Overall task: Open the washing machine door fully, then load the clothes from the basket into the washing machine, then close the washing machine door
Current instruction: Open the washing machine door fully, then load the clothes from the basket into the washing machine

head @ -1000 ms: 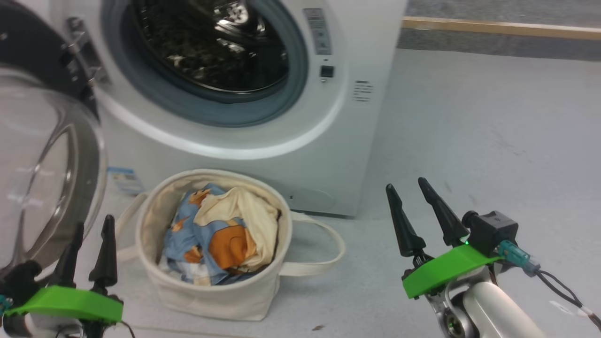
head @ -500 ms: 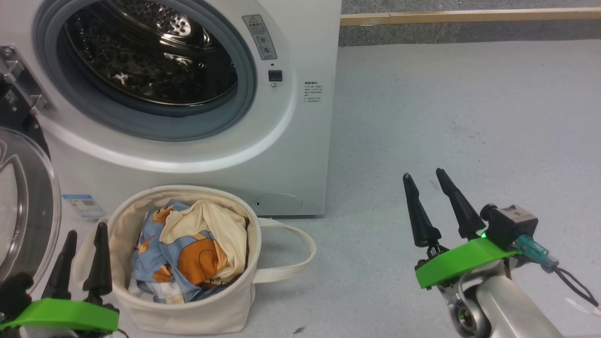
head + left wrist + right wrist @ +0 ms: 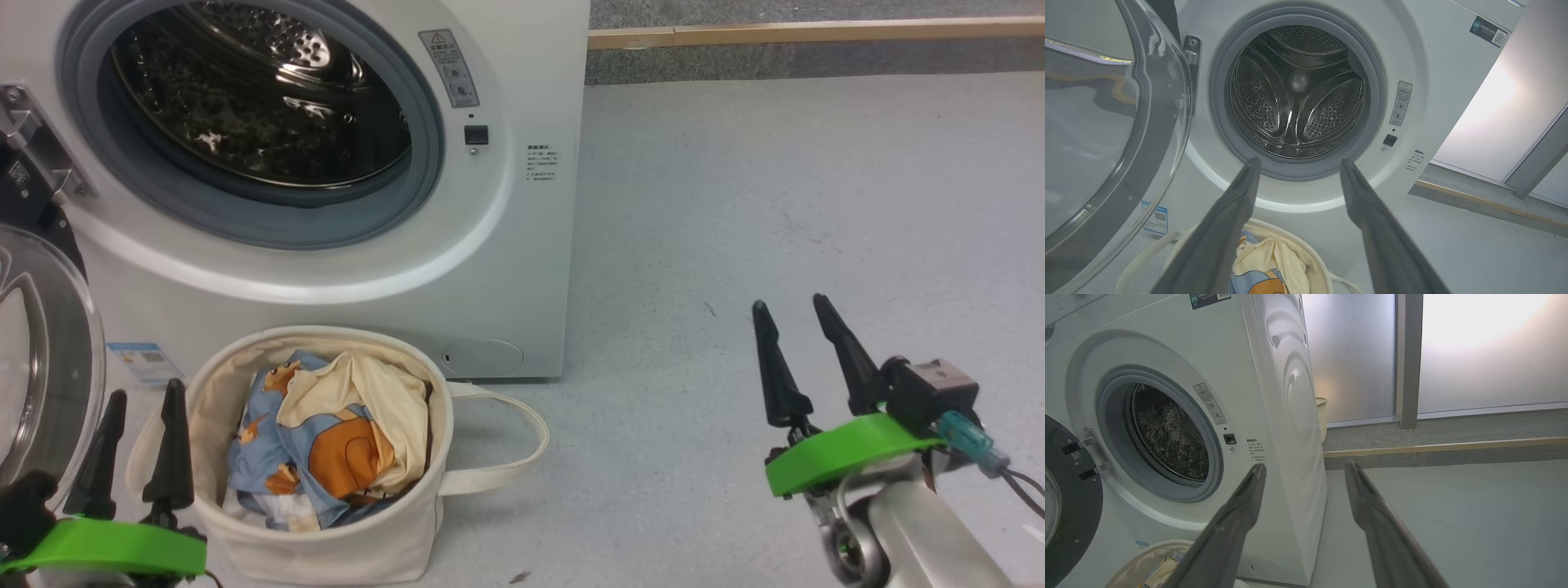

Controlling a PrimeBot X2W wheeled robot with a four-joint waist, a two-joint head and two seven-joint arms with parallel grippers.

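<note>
Head view · washing machine: a white front-loader at the upper left. Its steel drum is exposed and holds no laundry.
Head view · washing machine door: swung out to the robot's left with the glass bowl facing the room, so the mouth is unobstructed. The opening step appears complete.
Head view · basket: stands on the floor just in front of the machine and below the mouth, presumably to keep the lift from tub to drum short.
Head view · clothes: all bunched inside the basket, heaped to about rim level. None are loaded yet.
Head view · left gripper: fingers parted and grasping nothing. It is poised just beside the basket's left wall, between the basket and the door, so this is probably the arm placed to reach in.
Head view · right gripper: fingers parted and empty. It is held over bare floor, well apart from the basket and the machine, likely parked clear of the work.
Left wrist view · aim: the spread fingers frame the drum mouth and its grey rubber ring. The clothes lie at the bottom edge and the door's glass stands at the left.
Right wrist view · aim: the spread fingers point past the machine's front corner. The basket rim sits at the lower left, off their line.
Next move, judged: descend into the basket and pinch a fold. The soft fabric may trail or snag on the rim.
</note>
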